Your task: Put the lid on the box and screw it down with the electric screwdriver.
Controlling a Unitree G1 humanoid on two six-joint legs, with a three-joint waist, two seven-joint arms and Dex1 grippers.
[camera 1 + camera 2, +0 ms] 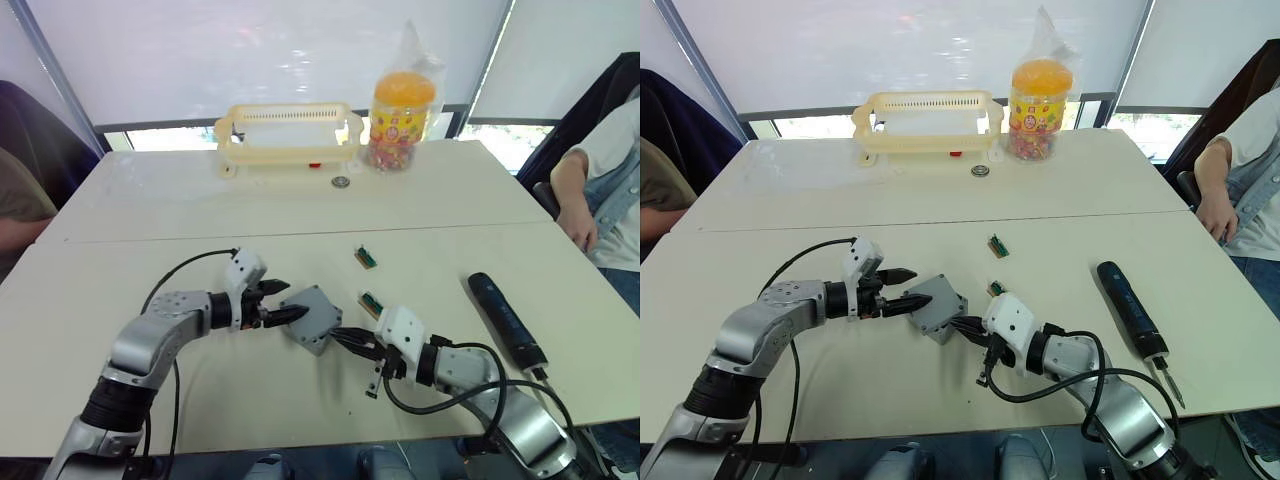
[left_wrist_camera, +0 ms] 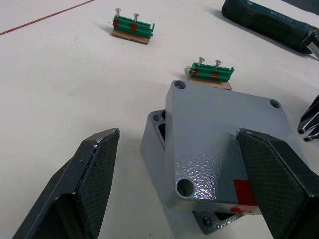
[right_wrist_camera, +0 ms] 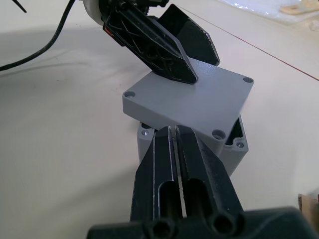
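Lid [image 2: 219, 134] sat crooked atop the box [image 3: 234, 149], corners unmatched, as we worked to seat it: left gripper [image 2: 192, 164] spread around it, right gripper [image 3: 175, 137] pressed together against its edge. Next, we judged, squaring; screwdriver [image 1: 507, 319] lay well right of the box.

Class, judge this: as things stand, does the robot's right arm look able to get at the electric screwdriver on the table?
Probably yes. The electric screwdriver lies alone on the table on the robot's right, with nothing between it and the right gripper, whose jaws are shut against the lid and hold nothing.
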